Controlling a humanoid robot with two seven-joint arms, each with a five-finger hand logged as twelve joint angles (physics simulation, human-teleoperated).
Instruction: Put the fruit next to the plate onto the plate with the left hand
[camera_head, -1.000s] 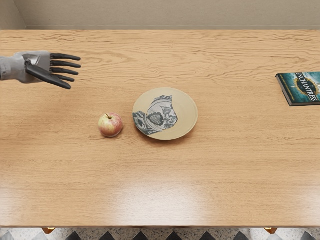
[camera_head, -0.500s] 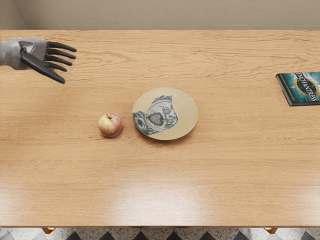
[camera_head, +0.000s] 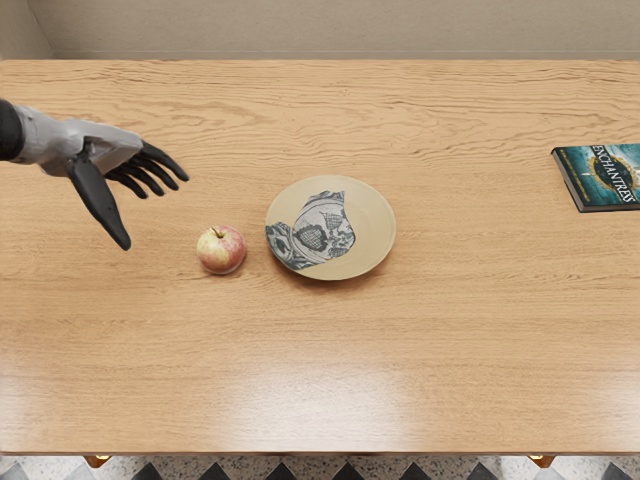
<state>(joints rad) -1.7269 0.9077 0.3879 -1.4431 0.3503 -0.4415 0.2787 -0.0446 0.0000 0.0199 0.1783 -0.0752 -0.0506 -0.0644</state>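
Note:
A red and yellow apple (camera_head: 221, 249) rests on the wooden table just left of a tan plate (camera_head: 368, 215) with a blue-grey pattern; apple and plate are a small gap apart. My left hand (camera_head: 135, 190) comes in from the left edge and hovers up and to the left of the apple, well apart from it. Its dark fingers (camera_head: 158, 167) are spread, the thumb pointing down toward the table, and it holds nothing. The right arm is out of view.
A dark teal book (camera_head: 601, 176) lies at the table's right edge. The table's far edge (camera_head: 320, 60) meets a beige wall, and its near edge runs along the bottom of the view.
The left hand has swung down and to the right, closer to the apple, and turned so the thumb points downward. Apple, plate and book have stayed put.

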